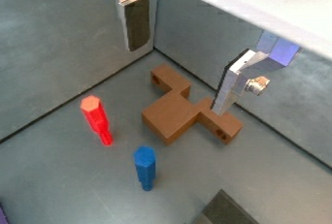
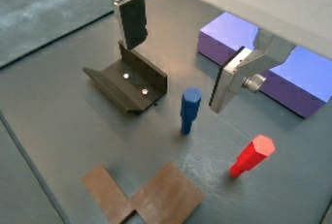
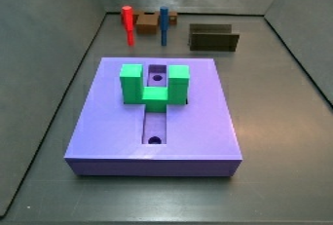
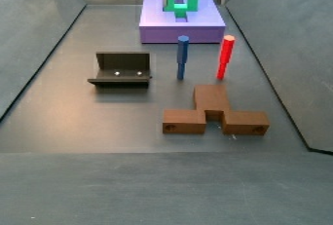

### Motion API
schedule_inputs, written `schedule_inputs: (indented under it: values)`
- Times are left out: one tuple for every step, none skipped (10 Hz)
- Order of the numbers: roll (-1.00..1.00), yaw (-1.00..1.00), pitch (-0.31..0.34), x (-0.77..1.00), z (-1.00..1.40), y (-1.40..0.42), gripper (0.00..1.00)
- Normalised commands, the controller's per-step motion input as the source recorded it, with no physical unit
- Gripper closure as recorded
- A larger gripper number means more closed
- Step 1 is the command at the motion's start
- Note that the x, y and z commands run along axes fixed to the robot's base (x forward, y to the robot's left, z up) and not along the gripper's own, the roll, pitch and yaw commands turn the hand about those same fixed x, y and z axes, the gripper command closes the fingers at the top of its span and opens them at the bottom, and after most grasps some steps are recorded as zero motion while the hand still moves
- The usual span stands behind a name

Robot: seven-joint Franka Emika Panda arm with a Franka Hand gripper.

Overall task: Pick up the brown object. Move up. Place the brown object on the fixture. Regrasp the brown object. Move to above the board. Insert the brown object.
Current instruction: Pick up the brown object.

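Wrist view: gripper [image 1: 182, 58] hangs empty above the floor, fingers spread wide. The brown object [image 1: 185, 117] lies flat below it, a branched wooden-looking piece with stubby arms. A red peg [image 1: 97, 119] and a blue peg [image 1: 146, 168] stand near it.

Wrist view: fixture [image 2: 127, 82] sits off to the left; board [image 2: 266, 58] beyond.

Side view: brown object [image 4: 211, 113] lies well apart from the fixture [image 4: 121, 70]. Judged rigid, light, not fragile. Best hold: across one narrow arm, clear of the pegs.
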Motion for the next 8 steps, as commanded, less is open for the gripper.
schedule_inputs:
  values:
    - [0.00,0.00,-0.059,-0.12,-0.32,0.35,0.00]
    - [0.00,-0.04,-0.113,-0.28,-0.51,0.55,0.00]
    - [0.00,-0.08,-0.151,-0.33,-0.76,0.55,0.00]
    - [-0.01,-0.05,-0.186,-0.41,-0.83,0.53,0.00]
    - [-0.04,-0.03,-0.203,-0.42,-0.86,0.32,0.00]
    - [-0.04,-0.07,-0.203,-0.35,-0.87,0.00,0.00]
    - [-0.04,-0.24,-0.213,-0.24,-0.84,-0.11,0.00]
    - [-0.03,-0.34,-0.091,0.00,-1.00,-0.18,0.00]
